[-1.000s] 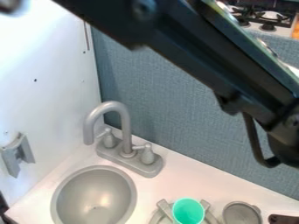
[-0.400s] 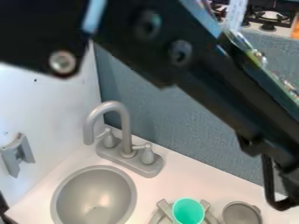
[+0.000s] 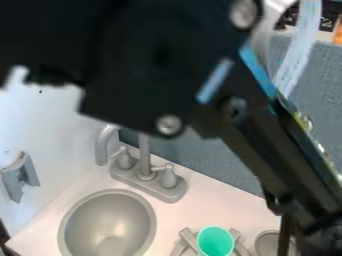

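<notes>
The black robot arm (image 3: 267,155) spans from the upper left down to the lower right edge, close to the camera. Its lower end, with a dark cable, covers part of a round grey dish (image 3: 266,241) at the bottom right. Left of that dish, a turquoise cup (image 3: 215,242) stands at a grey piece with raised arms (image 3: 189,237). The upper bend of the grey faucet (image 3: 145,150) is partly hidden behind the arm.
A round grey sink basin (image 3: 107,220) is set in the white counter (image 3: 175,212) at the lower left. A grey bracket (image 3: 20,176) is fixed to the white left wall, and a blue-grey panel (image 3: 217,160) rises behind the counter.
The arm has swung downward and covers more of the upper left and centre. Its lower end has dropped at the right, over part of the round dish. The cup has stayed put.
</notes>
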`<action>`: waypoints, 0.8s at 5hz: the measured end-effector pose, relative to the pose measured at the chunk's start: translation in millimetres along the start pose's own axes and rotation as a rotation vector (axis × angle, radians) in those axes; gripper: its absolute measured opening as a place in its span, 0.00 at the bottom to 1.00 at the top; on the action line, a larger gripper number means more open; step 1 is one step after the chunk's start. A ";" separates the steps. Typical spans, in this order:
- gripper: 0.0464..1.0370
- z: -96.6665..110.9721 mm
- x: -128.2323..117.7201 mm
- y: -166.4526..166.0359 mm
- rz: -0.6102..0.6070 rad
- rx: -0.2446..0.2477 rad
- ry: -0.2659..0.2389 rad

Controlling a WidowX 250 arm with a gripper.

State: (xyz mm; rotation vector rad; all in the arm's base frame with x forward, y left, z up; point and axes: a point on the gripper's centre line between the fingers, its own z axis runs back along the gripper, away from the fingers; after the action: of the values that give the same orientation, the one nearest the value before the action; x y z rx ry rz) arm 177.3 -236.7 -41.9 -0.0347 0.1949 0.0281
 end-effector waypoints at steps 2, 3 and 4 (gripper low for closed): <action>0.47 -12.2 11.4 -0.7 0.003 0.025 -0.029; 0.47 -12.6 15.2 -2.9 0.012 0.004 -0.021; 0.47 -12.3 17.7 -3.5 0.012 0.003 -0.022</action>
State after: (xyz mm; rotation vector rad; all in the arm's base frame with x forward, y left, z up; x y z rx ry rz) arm 192.4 -240.3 -57.3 -0.0302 0.1730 0.0399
